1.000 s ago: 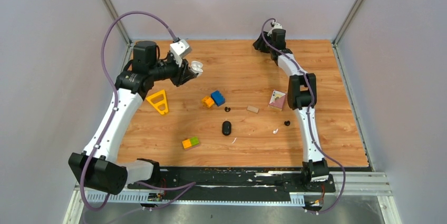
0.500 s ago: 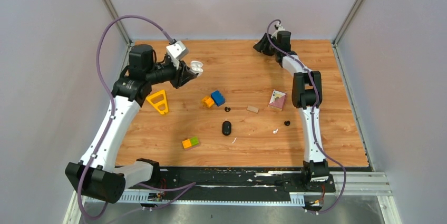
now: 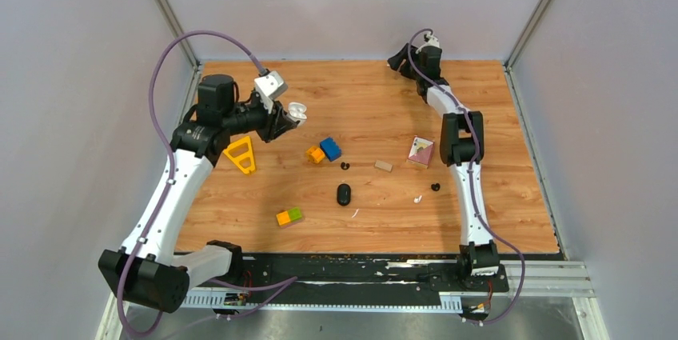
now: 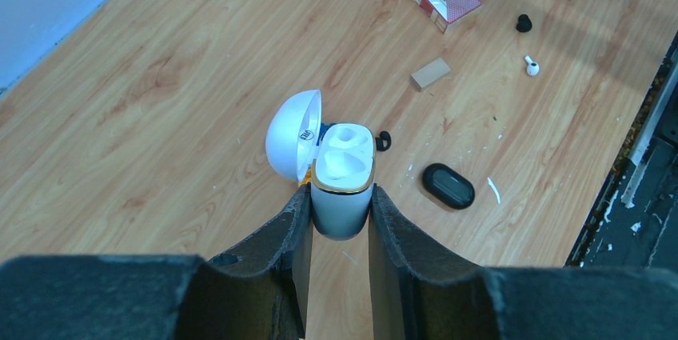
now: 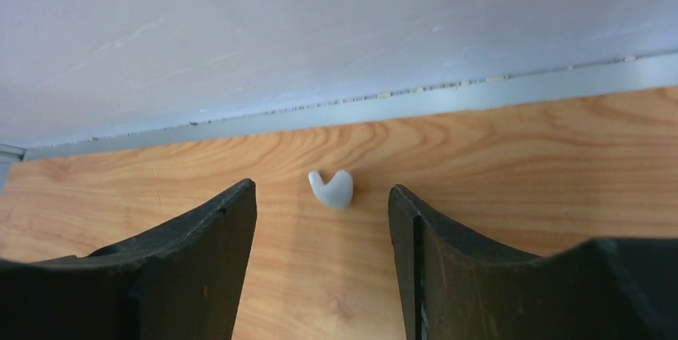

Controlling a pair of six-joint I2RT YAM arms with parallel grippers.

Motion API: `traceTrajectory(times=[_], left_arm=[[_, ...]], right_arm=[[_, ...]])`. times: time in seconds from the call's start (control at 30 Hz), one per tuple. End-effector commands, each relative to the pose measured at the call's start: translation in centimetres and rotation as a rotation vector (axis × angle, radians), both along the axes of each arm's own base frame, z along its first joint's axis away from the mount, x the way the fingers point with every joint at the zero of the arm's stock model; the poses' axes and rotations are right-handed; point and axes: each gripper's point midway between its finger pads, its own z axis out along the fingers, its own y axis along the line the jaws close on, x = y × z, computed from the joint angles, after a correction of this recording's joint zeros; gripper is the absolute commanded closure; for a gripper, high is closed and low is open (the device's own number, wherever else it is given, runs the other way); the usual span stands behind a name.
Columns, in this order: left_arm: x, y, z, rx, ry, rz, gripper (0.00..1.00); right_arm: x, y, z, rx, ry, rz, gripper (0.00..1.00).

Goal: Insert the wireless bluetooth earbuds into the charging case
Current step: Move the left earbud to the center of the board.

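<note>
My left gripper [image 4: 340,206] is shut on a white charging case [image 4: 342,172], held above the table's left side [image 3: 294,112] with its lid flipped open and both wells showing. At the back wall my right gripper [image 5: 321,196] stands open, a white earbud [image 5: 332,188] lying on the wood just beyond its fingertips, touching neither. In the top view that gripper [image 3: 396,61] covers this bud. Another white earbud [image 3: 417,198] and a black earbud [image 3: 435,186] lie right of centre. A second black earbud [image 3: 344,166] lies mid-table.
A black oval case [image 3: 344,194] lies closed near a thin white sliver [image 3: 354,213]. A card box [image 3: 420,150], a small wooden block [image 3: 384,166], blue-orange blocks [image 3: 324,150], an orange-green block [image 3: 289,216] and a yellow triangle [image 3: 241,154] are scattered about.
My right arm has stretched further toward the back wall and its jaws have spread wider. The left arm has shifted slightly nearer with the case still gripped.
</note>
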Motion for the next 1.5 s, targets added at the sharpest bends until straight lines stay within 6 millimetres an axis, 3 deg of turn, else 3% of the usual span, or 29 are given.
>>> traceTrajectory(times=[0.0, 0.2, 0.33, 0.57, 0.9, 1.2, 1.47], left_arm=[[0.5, 0.0, 0.1, 0.007, -0.019, -0.009, 1.0], [1.4, -0.2, -0.4, 0.005, -0.009, -0.002, 1.0], [1.9, -0.3, -0.5, 0.003, -0.016, 0.002, 1.0], [2.0, -0.3, -0.5, -0.004, -0.017, 0.003, 1.0], [1.5, -0.5, -0.6, -0.029, -0.02, 0.004, 1.0], [0.7, -0.3, -0.3, -0.045, -0.034, 0.007, 1.0], [-0.5, -0.3, 0.6, -0.076, -0.048, 0.007, 1.0]], right_arm=[[1.9, 0.1, 1.1, 0.076, -0.072, -0.043, 0.37], [2.0, 1.4, -0.6, 0.178, -0.024, -0.056, 0.36], [2.1, 2.8, -0.7, 0.214, -0.029, -0.038, 0.36], [1.1, 7.4, -0.3, 0.251, -0.066, 0.082, 0.37], [-2.0, 11.9, -1.1, 0.29, 0.003, 0.251, 0.46], [-6.2, 15.7, -2.8, 0.296, 0.142, 0.418, 0.63], [-10.3, 17.4, -4.9, 0.246, 0.278, 0.494, 0.75]])
